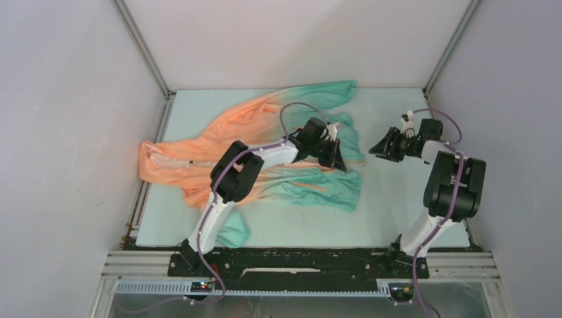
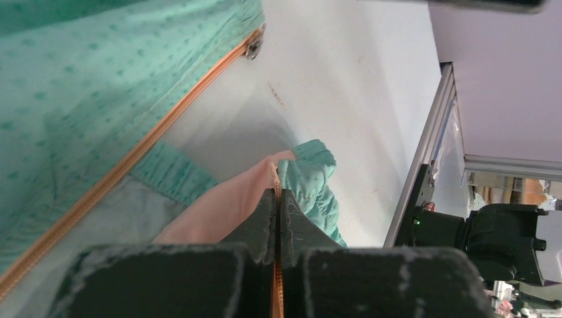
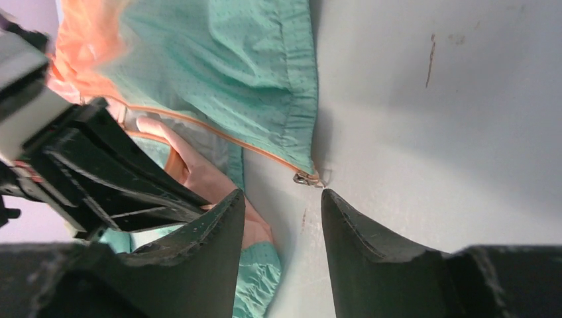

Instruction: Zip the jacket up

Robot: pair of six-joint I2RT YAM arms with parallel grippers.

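The jacket (image 1: pixel 265 126) lies crumpled on the left half of the table, peach-orange at the left and teal-green at the right, its front open. My left gripper (image 1: pixel 335 156) is shut on the jacket's orange zipper edge (image 2: pixel 276 173) at the teal hem. In the left wrist view that gripper (image 2: pixel 278 193) has zipper tape pinched between its jaws. The other zipper edge ends in a metal slider (image 2: pixel 253 46), which lies loose on the table. My right gripper (image 1: pixel 376 150) hangs open to the right of the jacket. The slider (image 3: pixel 306 177) sits just beyond the fingertips of the right gripper (image 3: pixel 281 193), untouched.
The pale table (image 1: pixel 397 199) stretches to the right of the jacket, with a small brown mark (image 3: pixel 431 59) on it. White walls and metal frame posts (image 1: pixel 142 50) close in the back and sides. A metal rail (image 2: pixel 431 139) runs along the table's near edge.
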